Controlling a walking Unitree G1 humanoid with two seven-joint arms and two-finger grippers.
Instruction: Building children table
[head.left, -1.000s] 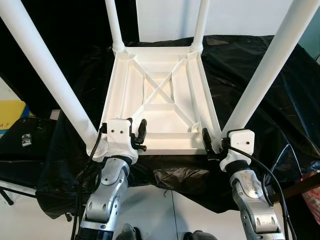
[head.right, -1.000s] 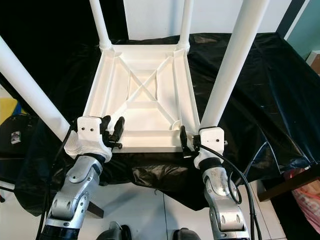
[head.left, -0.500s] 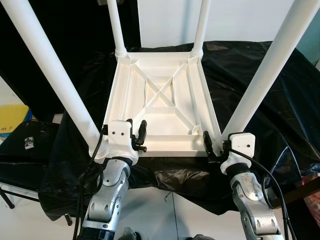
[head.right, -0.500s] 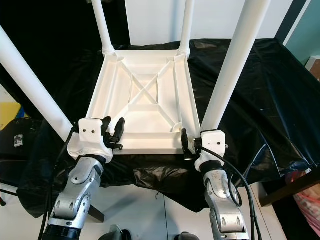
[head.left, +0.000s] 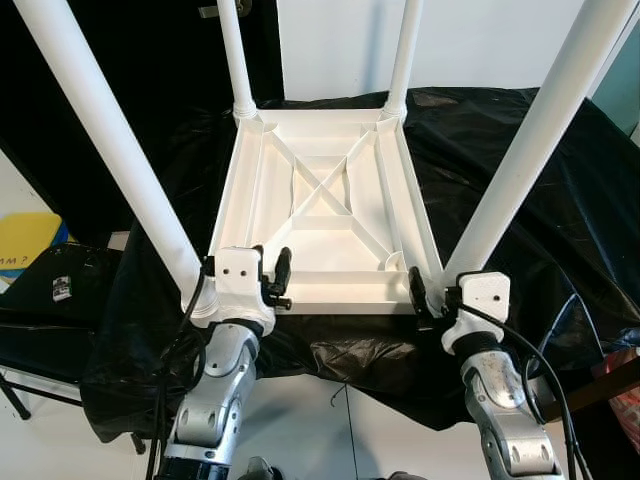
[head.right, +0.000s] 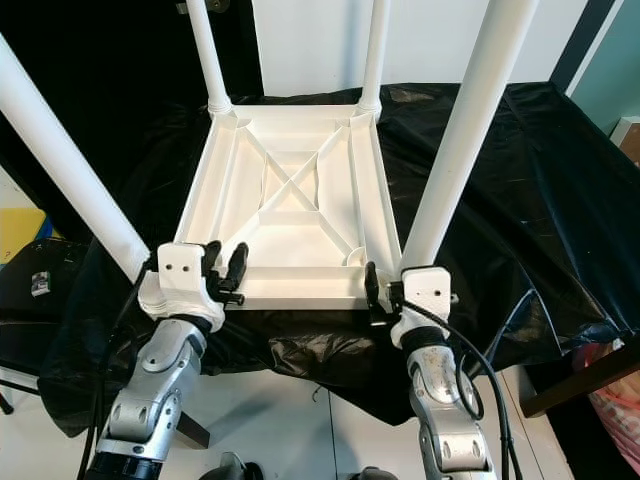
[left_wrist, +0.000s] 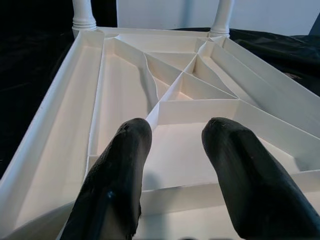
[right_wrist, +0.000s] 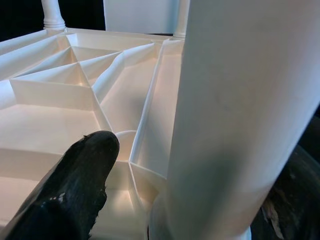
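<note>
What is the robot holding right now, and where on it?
The right end effector straddles the table's near right leg at its base; the left end effector holds nothing.
</note>
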